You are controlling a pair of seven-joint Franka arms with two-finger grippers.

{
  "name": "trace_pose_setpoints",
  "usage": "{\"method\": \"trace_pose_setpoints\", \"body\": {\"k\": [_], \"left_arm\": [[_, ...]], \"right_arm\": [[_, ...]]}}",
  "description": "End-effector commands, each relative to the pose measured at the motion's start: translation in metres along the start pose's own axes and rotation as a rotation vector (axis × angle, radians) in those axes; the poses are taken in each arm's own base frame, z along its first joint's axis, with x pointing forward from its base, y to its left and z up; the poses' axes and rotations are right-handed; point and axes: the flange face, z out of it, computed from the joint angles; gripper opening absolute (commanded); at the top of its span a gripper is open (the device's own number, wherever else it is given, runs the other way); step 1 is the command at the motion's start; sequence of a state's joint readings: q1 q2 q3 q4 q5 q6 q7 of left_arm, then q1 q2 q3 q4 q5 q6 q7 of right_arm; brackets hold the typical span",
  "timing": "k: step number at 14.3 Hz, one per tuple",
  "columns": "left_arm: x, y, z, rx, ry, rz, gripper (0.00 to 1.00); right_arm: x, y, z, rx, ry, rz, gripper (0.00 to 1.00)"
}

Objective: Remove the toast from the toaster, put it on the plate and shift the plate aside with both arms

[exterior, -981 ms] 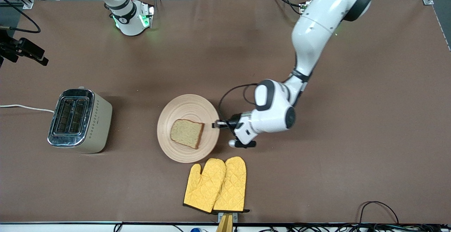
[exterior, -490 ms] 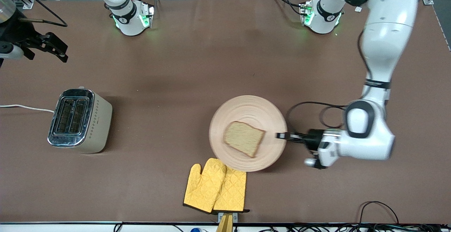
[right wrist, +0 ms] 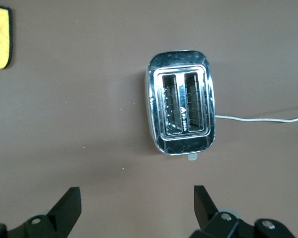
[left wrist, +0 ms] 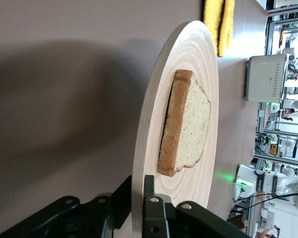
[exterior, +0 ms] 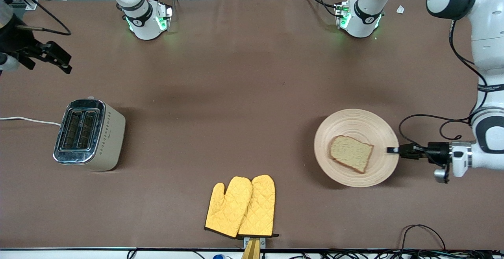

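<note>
The left gripper [exterior: 393, 150], clamped on the plate [exterior: 356, 124] rim toward the left arm's end, bore the toast [exterior: 351, 153], while the right gripper [right wrist: 136, 206] waited wide open over the toaster [exterior: 90, 134].

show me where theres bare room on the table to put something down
Widest bare stretch: between the toaster and the plate, farther from the camera than the oven mitts. Crowded at the left arm's end, where the left claw grips the plate's rim, toast on it.
</note>
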State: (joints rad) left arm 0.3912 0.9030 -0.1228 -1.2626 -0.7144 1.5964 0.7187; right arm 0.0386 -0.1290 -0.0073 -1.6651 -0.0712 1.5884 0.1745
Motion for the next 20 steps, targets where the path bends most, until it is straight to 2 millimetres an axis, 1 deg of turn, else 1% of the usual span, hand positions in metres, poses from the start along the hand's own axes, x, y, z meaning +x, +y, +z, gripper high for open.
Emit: {"method": "trace_pose_setpoints", "body": {"k": [1,2,3,5,6,7,8,9,10,11,12,13,14,15,17,18,19,20], "left_arm": [[-0.016,-0.029,-0.003,-0.051,0.004,0.033,0.0],[-0.02,-0.039,-0.003,-0.057,0.007,0.02,0.01],[-0.023,-0.05,0.004,-0.067,0.004,0.007,0.01],[-0.028,-0.067,0.011,-0.079,0.01,-0.01,0.02],[-0.03,-0.071,0.013,-0.084,0.009,-0.014,0.02],[-0.03,-0.072,0.013,-0.084,0.01,-0.015,0.07],[-0.031,-0.072,0.01,-0.083,0.014,-0.011,0.22],[-0.031,-0.07,0.009,-0.081,0.015,0.001,0.55],[-0.031,-0.069,0.004,-0.079,0.022,0.003,1.0],[-0.029,-0.066,0.002,-0.074,0.022,0.004,1.0],[-0.027,-0.062,-0.005,-0.063,0.027,0.012,1.0],[-0.019,-0.047,-0.018,-0.021,0.018,0.044,1.0],[-0.007,-0.027,-0.03,0.076,-0.028,0.099,1.0],[0.009,0.003,-0.032,0.158,-0.075,0.155,1.0],[0.031,0.076,-0.044,0.29,-0.104,0.232,1.0],[0.04,0.118,-0.049,0.379,-0.12,0.243,1.0],[0.046,0.164,-0.051,0.471,-0.134,0.253,1.0],[0.051,0.216,-0.044,0.572,-0.162,0.275,1.0]], "right_arm": [[0.021,0.04,-0.002,0.063,-0.008,0.08,1.0],[0.023,0.04,0.0,0.067,-0.012,0.082,1.0],[0.023,0.04,0.001,0.067,-0.017,0.085,1.0],[0.023,0.039,0.001,0.066,-0.019,0.085,1.0],[0.021,0.039,0.001,0.065,-0.03,0.083,1.0],[0.019,0.037,0.002,0.062,-0.05,0.084,1.0],[0.018,0.036,0.002,0.061,-0.056,0.082,1.0],[0.018,0.038,0.003,0.061,-0.058,0.085,1.0],[0.016,0.042,0.003,0.058,-0.071,0.086,1.0],[0.015,0.045,0.005,0.057,-0.087,0.096,1.0],[0.016,0.051,0.006,0.057,-0.087,0.107,1.0],[0.018,0.052,0.007,0.057,-0.08,0.116,1.0],[0.023,0.05,0.014,0.052,-0.087,0.115,1.0],[0.03,0.042,0.019,0.048,-0.08,0.104,1.0],[0.043,0.037,0.022,0.058,-0.048,0.088,1.0],[0.046,0.035,0.027,0.057,-0.051,0.084,1.0],[0.048,0.033,0.03,0.056,-0.054,0.083,1.0],[0.049,0.03,0.033,0.053,-0.059,0.082,1.0]]}}
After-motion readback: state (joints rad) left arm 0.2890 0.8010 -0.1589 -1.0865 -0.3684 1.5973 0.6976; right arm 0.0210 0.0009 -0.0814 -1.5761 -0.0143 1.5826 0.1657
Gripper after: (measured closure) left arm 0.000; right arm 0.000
